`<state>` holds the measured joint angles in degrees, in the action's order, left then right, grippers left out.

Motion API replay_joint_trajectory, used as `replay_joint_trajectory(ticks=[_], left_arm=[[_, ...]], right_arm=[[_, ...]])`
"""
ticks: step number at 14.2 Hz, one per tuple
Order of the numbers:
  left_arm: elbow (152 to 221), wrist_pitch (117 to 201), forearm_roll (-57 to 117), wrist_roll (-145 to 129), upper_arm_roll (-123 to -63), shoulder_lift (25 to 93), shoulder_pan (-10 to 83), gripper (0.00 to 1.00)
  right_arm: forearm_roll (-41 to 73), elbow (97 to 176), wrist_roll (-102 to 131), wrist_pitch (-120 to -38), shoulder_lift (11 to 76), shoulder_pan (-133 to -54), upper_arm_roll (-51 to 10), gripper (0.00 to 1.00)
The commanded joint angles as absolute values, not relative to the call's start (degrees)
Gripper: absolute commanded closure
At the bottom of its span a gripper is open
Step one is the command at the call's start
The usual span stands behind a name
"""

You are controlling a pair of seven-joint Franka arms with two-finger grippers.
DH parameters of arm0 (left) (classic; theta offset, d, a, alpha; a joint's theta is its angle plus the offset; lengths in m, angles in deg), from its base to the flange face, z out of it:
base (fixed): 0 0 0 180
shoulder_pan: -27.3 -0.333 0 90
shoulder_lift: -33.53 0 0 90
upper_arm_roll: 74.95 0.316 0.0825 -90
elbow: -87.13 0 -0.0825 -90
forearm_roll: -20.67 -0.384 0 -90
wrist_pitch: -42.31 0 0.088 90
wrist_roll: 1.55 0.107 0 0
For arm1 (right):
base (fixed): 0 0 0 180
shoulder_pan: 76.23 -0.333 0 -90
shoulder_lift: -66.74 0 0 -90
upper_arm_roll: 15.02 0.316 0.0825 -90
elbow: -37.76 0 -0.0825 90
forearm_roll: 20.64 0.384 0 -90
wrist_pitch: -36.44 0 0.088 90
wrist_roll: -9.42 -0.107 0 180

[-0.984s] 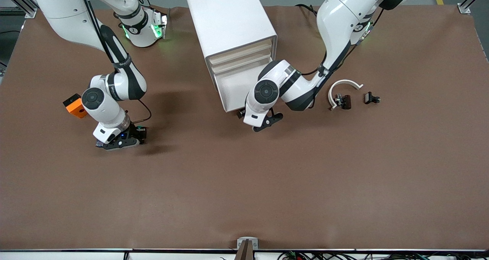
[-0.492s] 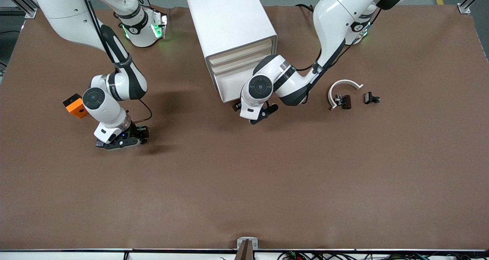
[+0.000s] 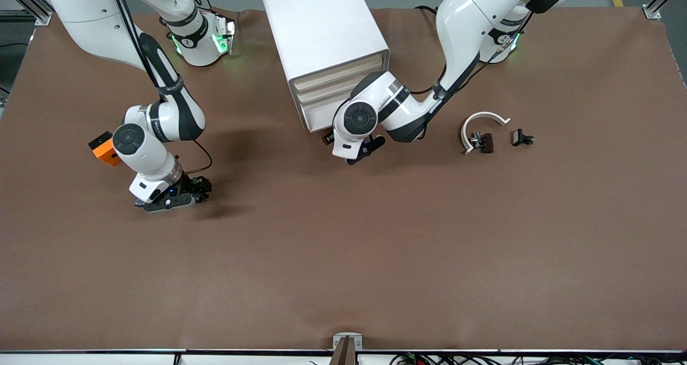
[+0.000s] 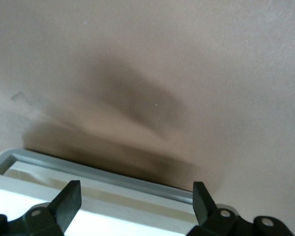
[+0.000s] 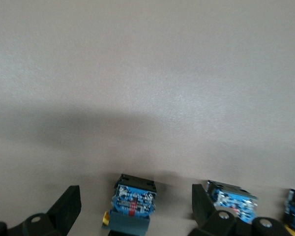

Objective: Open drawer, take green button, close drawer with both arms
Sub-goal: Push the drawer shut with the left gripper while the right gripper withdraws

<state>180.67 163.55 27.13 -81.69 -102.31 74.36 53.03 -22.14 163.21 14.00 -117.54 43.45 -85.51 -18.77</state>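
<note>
Left gripper (image 4: pixel 132 196) spread open at the drawer (image 3: pixel 316 119) front edge (nearly shut). Right gripper (image 5: pixel 136 196) open, low over table (image 3: pixel 375 247); blue switches on the cloth by its fingers.

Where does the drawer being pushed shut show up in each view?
Front view: drawer at the cabinet's low front, left gripper against it.
Left wrist view: drawer's rim between the gripper's fingers.
Right wrist view: not in it.
Shared landmark: brown table.
</note>
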Motion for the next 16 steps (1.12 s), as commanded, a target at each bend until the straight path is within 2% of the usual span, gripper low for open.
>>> replay_joint_trajectory(ticks=[1,6,11,14,16], left_arm=[[180.6,162.6,30.0,-83.2,-103.0,74.2,52.9,0.0],[180.6,158.7,33.9,-83.2,-103.4,74.5,53.3,0.0],[180.4,158.6,34.0,-82.8,-103.4,74.5,53.2,0.0],[180.5,157.4,34.1,-83.0,-104.1,74.6,53.4,0.0],[180.5,157.1,35.0,-83.3,-104.7,75.0,53.4,0.0]], right_arm=[[-22.6,158.5,14.3,-105.3,48.2,-83.1,-17.7,0.0],[-22.6,148.6,14.3,-86.2,52.9,-81.6,-18.0,0.0],[-22.7,133.2,18.6,-63.6,54.0,-78.9,-18.1,0.0],[-23.4,126.1,18.7,-55.2,54.1,-78.1,-18.4,0.0],[-23.5,122.9,20.5,-52.5,54.1,-77.4,-19.1,0.0]])
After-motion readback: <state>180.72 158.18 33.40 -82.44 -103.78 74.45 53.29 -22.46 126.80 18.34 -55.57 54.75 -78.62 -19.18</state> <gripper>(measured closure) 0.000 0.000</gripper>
